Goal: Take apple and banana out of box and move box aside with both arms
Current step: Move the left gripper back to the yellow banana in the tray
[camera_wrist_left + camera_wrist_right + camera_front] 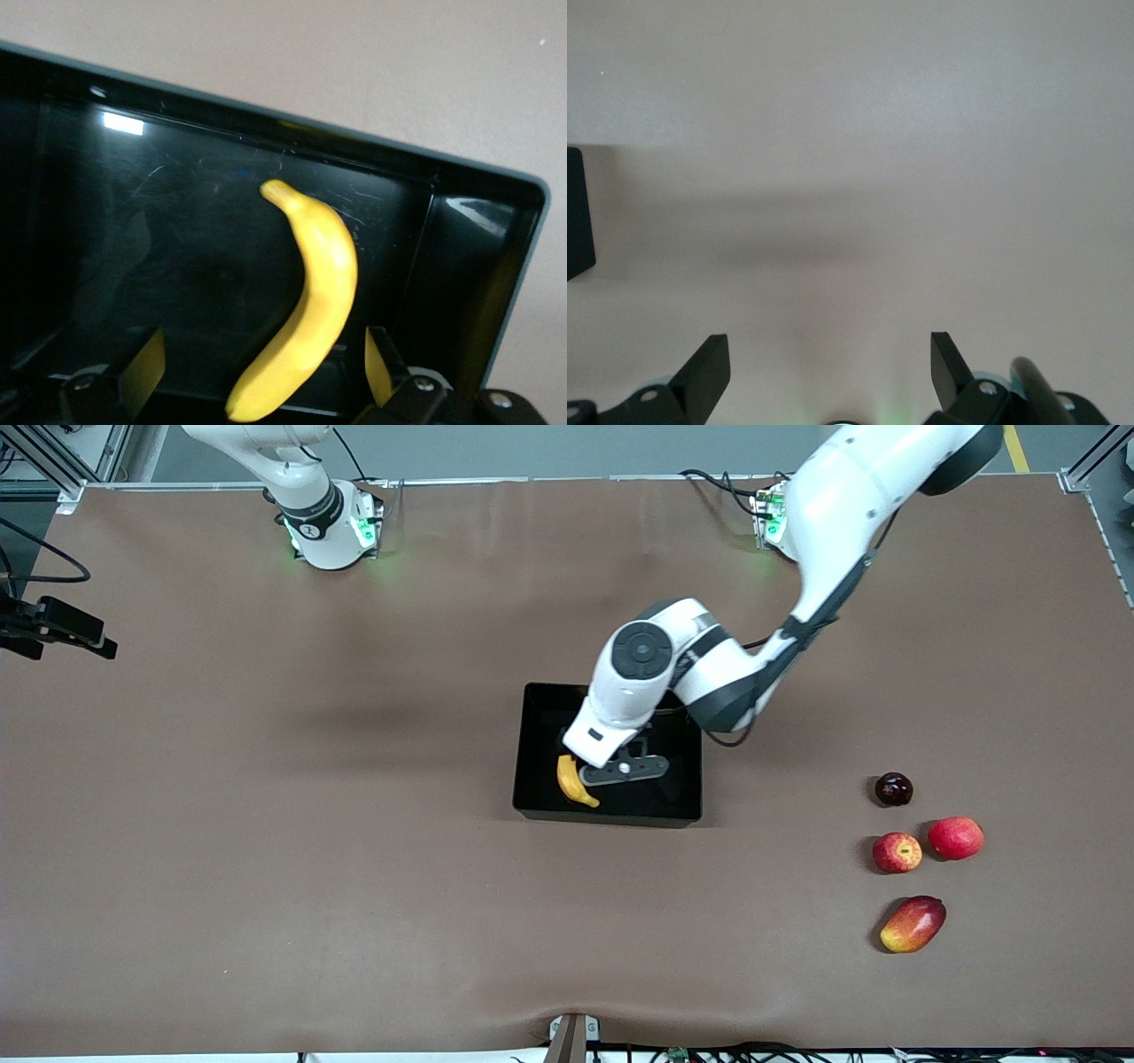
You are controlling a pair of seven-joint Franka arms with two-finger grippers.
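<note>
The yellow banana [571,781] lies in the black box [608,813], near its wall nearest the front camera and toward the right arm's end. My left gripper [623,769] is low over the box. In the left wrist view its fingers [142,367] stand wide open on either side of the banana [319,292] without touching it, above the box floor [133,221]. The red apple with yellow streaks [897,852] sits on the table toward the left arm's end. My right gripper [830,363] is open and empty over bare table; that arm waits by its base.
Beside the apple are a plainer red round fruit [956,838], a dark round fruit [893,788] farther from the front camera, and an oval red-yellow mango [913,924] nearer to it. My black right gripper [58,627] juts in at the right arm's end.
</note>
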